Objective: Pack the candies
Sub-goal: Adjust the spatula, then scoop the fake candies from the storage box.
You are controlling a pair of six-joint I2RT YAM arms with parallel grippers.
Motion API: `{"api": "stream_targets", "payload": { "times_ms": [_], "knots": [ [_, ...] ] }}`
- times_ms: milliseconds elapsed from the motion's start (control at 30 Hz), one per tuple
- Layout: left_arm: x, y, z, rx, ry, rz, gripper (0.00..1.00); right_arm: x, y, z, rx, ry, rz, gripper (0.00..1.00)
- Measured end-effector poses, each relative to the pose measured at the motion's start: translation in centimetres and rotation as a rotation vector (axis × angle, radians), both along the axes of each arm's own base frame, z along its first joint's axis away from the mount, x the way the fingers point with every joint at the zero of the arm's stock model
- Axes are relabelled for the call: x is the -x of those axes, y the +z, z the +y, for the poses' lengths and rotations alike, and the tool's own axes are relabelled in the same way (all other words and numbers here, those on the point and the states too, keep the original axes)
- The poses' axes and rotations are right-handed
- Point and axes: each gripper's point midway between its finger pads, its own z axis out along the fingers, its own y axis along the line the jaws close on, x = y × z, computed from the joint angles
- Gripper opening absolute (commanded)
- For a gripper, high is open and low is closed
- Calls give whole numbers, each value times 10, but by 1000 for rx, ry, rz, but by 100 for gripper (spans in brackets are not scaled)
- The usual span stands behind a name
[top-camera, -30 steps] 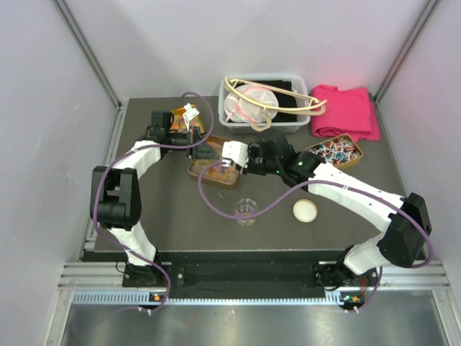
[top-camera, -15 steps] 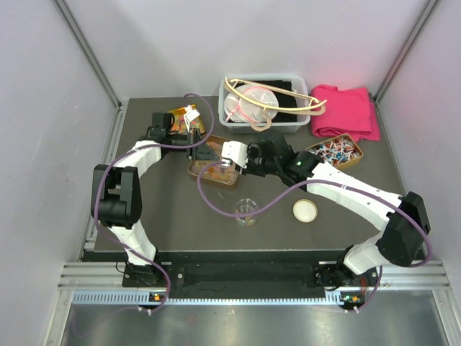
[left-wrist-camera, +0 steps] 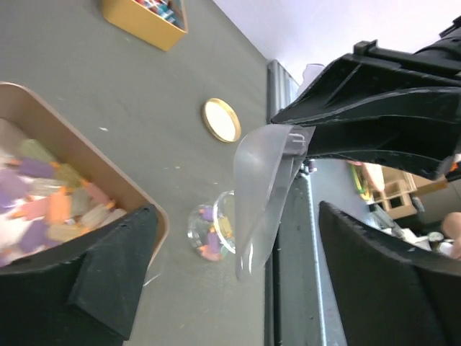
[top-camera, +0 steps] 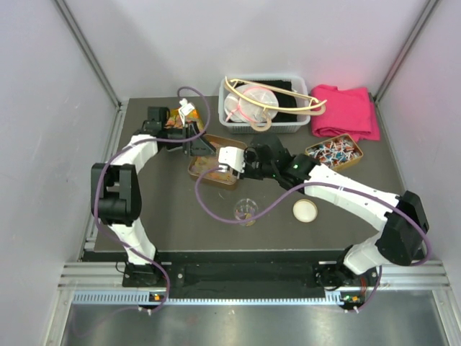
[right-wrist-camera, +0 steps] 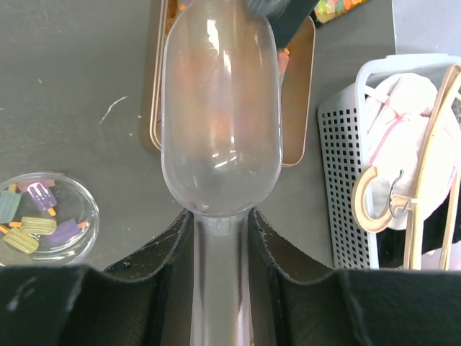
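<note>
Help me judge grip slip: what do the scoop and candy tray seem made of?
The scoop looks like clear glossy plastic: the candy tray shows through it, with sharp highlights. That tray is probably thin metal, satin gold, with a rolled rim.

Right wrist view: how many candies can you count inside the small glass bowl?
6 candies: a teal one at the left edge, a purple one at the top with a pink one behind it, two yellow ones lower left, another purple one at the right. The picture edge may hide more.
</note>
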Motion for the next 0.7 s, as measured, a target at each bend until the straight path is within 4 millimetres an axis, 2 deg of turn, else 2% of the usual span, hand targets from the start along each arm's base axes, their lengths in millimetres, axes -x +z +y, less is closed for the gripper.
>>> {"api": "stream_targets", "payload": {
  "times_ms": [167,267,333,433,633,700],
  "knots": [
    [-24,10,32,0,79,-53,99,-6,-8,-11,39,-30,-15,0],
    [-41,2,56,-26,135,-89,99,-16,-7,-20,59,-67,-41,0],
    [-49,-11,65,-68,162,-86,99,-22,-7,-24,84,-86,-61,0],
    [-49,-36,65,-135,174,-60,99,-34,-12,-26,136,-104,-90,0],
    [-33,-96,65,-289,214,42,99,-57,-20,-28,259,-119,-146,0],
    [-31,-98,63,-295,220,54,99,-64,-15,-27,286,-118,-174,0]
  ]
}}
